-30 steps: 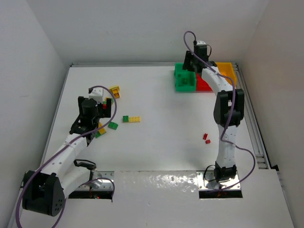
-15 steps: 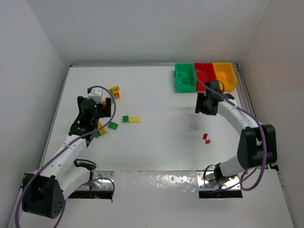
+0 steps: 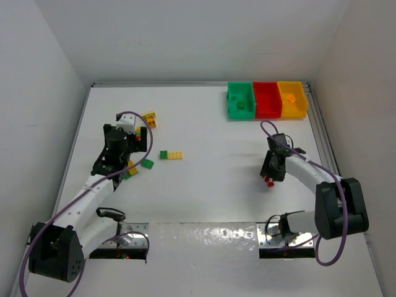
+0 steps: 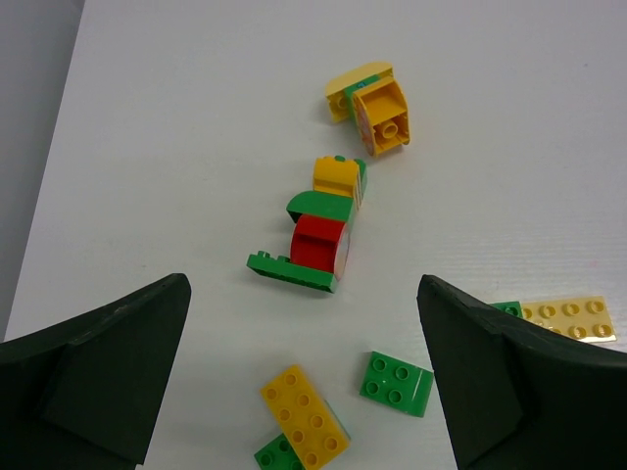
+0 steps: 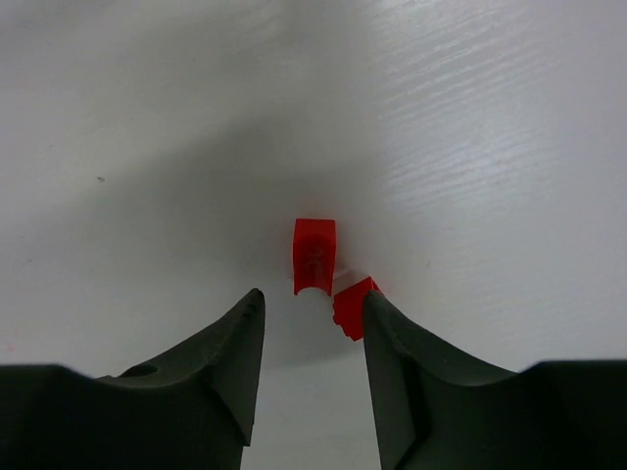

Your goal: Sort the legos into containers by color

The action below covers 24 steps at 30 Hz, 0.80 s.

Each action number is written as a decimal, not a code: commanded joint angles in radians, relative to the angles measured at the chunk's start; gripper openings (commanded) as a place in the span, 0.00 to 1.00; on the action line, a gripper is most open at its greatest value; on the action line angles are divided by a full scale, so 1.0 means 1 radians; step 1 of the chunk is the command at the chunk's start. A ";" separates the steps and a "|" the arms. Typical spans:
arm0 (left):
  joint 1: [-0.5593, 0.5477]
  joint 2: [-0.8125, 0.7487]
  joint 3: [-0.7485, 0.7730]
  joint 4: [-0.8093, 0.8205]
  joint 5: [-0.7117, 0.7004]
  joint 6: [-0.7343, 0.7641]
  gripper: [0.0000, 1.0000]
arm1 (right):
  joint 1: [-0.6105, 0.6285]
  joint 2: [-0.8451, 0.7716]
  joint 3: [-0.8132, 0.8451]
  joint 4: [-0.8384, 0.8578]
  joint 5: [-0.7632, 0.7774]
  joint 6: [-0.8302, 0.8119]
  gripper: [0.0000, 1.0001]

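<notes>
Seen from above, the green bin [image 3: 241, 100], red bin [image 3: 267, 99] and yellow-orange bin [image 3: 291, 99] stand touching in a row at 1 o'clock on the table [image 3: 210, 185], close to its far edge and just inside the right rail; a green brick lies in the green bin and an orange piece in the yellow-orange one.

The right gripper [image 5: 312, 299] is low over the table at 4 o'clock, jaws apart and holding nothing; one small red brick [image 5: 314, 255] lies just beyond the gap at 12 o'clock from the tips; a second red brick [image 5: 351, 305] sits against the inner edge of the right-hand finger; bare white surface shows on every other side of the pair.

The left gripper [image 4: 302, 323] hangs at 9 o'clock with its jaws spread wide, nothing between them; ahead of it lies a stack of yellow, green and red pieces [image 4: 318, 235], with a hollow yellow brick [image 4: 377, 103] beyond at 12 o'clock; nearer, a yellow brick [image 4: 304, 416] touches a green one beneath it, and a green square brick [image 4: 396, 382] lies just beside; a pale yellow plate [image 4: 573, 318] lies at 3 o'clock; the left wall is near this cluster, and the table's middle shows open white.
</notes>
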 commanded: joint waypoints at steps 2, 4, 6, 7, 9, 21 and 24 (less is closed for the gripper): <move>-0.015 -0.025 0.013 0.018 -0.012 0.002 1.00 | 0.004 0.018 -0.024 0.104 0.023 0.027 0.42; -0.017 -0.028 0.014 0.014 -0.012 -0.001 1.00 | 0.003 0.034 -0.028 0.129 0.032 0.014 0.39; -0.017 -0.031 0.016 0.011 -0.015 -0.001 1.00 | 0.004 0.054 -0.026 0.146 0.029 -0.005 0.36; -0.017 -0.032 0.016 0.011 -0.020 0.002 1.00 | 0.003 0.060 -0.021 0.147 0.036 -0.009 0.35; -0.018 -0.032 0.014 0.012 -0.023 0.005 1.00 | 0.004 0.080 -0.017 0.152 0.040 -0.016 0.32; -0.018 -0.019 0.013 0.015 -0.018 0.001 1.00 | 0.004 0.092 0.225 0.068 0.020 -0.254 0.00; -0.018 -0.003 0.022 0.020 -0.008 -0.001 1.00 | 0.003 0.115 0.409 0.110 -0.002 -0.362 0.00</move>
